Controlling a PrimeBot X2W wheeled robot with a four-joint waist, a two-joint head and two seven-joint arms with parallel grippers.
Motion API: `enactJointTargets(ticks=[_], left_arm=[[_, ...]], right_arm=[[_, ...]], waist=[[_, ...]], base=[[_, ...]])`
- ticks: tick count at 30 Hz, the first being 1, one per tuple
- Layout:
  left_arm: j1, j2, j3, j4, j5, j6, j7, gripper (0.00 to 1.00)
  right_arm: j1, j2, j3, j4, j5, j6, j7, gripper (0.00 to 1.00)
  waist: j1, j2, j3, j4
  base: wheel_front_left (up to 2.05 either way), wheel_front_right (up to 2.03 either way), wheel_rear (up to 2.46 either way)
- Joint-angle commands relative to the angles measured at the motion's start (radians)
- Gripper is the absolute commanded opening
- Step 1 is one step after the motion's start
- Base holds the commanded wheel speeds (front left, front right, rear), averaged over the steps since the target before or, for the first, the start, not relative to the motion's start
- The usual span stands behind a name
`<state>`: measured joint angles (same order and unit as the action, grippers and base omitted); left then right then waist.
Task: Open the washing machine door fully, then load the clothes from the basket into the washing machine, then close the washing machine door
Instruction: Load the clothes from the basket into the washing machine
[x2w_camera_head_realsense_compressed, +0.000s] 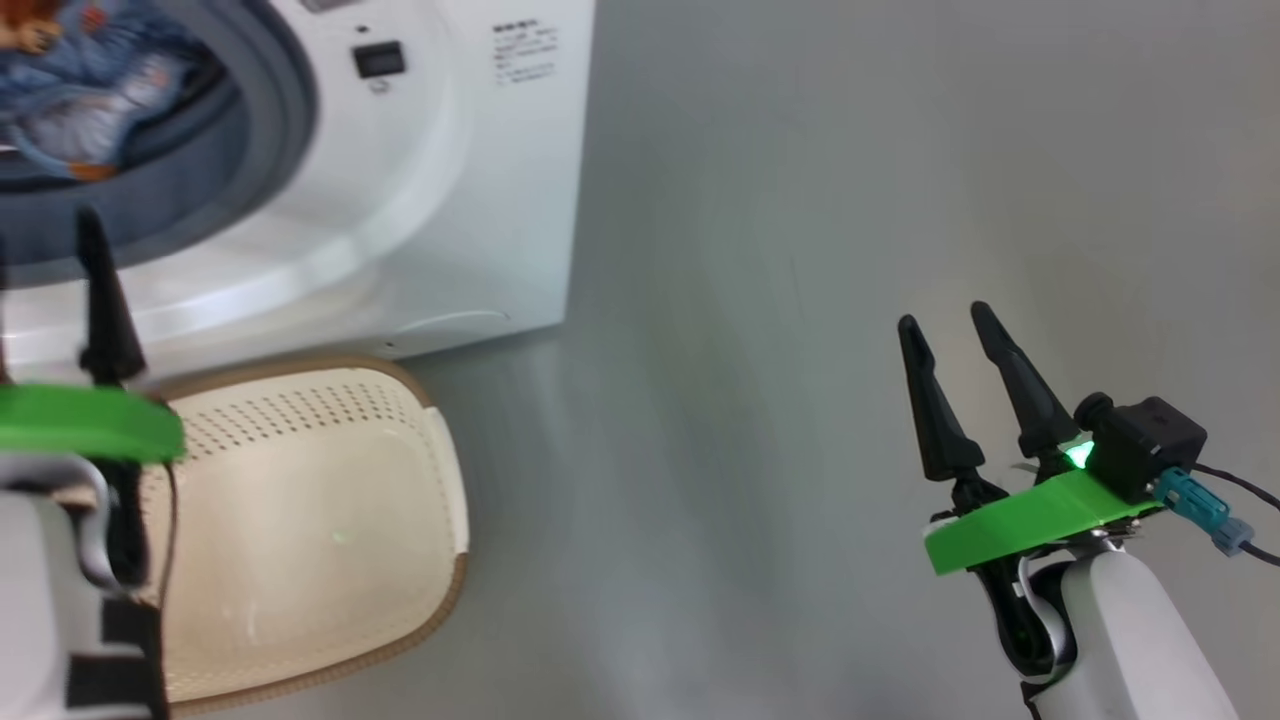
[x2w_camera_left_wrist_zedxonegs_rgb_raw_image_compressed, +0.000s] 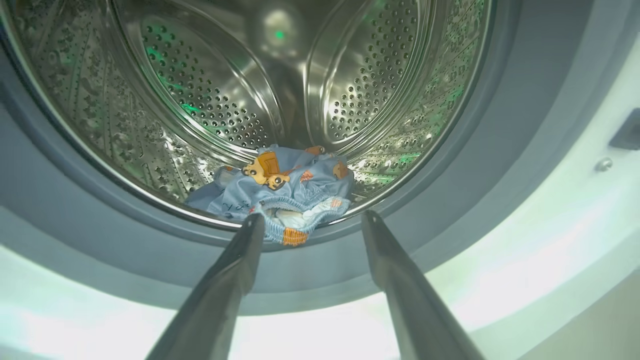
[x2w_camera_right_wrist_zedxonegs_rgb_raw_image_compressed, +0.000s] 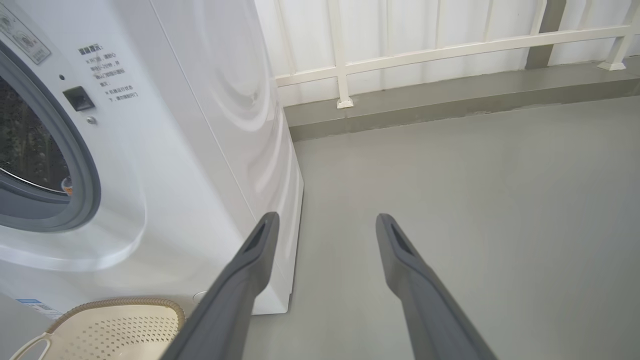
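Observation:
The white washing machine (x2w_camera_head_realsense_compressed: 480, 200) stands with its mouth uncovered; the washing machine door is out of view. The light-blue clothes (x2w_camera_left_wrist_zedxonegs_rgb_raw_image_compressed: 285, 187) with orange prints lie at the front of the steel drum (x2w_camera_left_wrist_zedxonegs_rgb_raw_image_compressed: 200, 90), their hem hanging over the lip onto the grey rubber ring (x2w_camera_left_wrist_zedxonegs_rgb_raw_image_compressed: 75, 220). They also show in the head view as clothes (x2w_camera_head_realsense_compressed: 90, 100) inside the opening. My left gripper (x2w_camera_left_wrist_zedxonegs_rgb_raw_image_compressed: 312, 220) is open just in front of them, holding nothing. It sits at the head view's left edge as left gripper (x2w_camera_head_realsense_compressed: 45, 235). The cream basket (x2w_camera_head_realsense_compressed: 300, 540) is bare inside. My right gripper (x2w_camera_head_realsense_compressed: 945, 325) hangs open over the floor.
Grey floor (x2w_camera_head_realsense_compressed: 800, 250) spreads to the right of the machine. In the right wrist view, a white railing (x2w_camera_right_wrist_zedxonegs_rgb_raw_image_compressed: 450, 50) on a low kerb runs behind the machine (x2w_camera_right_wrist_zedxonegs_rgb_raw_image_compressed: 175, 150), and the basket (x2w_camera_right_wrist_zedxonegs_rgb_raw_image_compressed: 115, 330) sits by the machine's foot, left of my right gripper (x2w_camera_right_wrist_zedxonegs_rgb_raw_image_compressed: 327, 220).

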<state>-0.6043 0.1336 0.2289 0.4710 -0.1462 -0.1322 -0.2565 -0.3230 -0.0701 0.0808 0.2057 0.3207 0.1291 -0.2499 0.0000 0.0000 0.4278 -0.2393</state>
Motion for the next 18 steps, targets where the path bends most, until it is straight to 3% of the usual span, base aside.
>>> enactJointTargets(ticks=[1, 18], left_arm=[[0.05, 0.017, 0.026, -0.039, -0.002, 0.002, -0.005, 1.0], [0.316, -0.057, 0.016, -0.145, 0.014, 0.002, -0.005, 1.0]], right_arm=[[0.03, -0.014, 0.012, -0.016, -0.001, 0.002, -0.012, 1.0], [0.137, -0.075, -0.007, 0.01, 0.007, 0.002, -0.012, 1.0]], waist=[[0.0, 0.0, -0.054, 0.045], [0.0, 0.0, -0.231, 0.137]], base=[[0.0, 0.0, 0.0], [0.0, 0.0, 0.0]])
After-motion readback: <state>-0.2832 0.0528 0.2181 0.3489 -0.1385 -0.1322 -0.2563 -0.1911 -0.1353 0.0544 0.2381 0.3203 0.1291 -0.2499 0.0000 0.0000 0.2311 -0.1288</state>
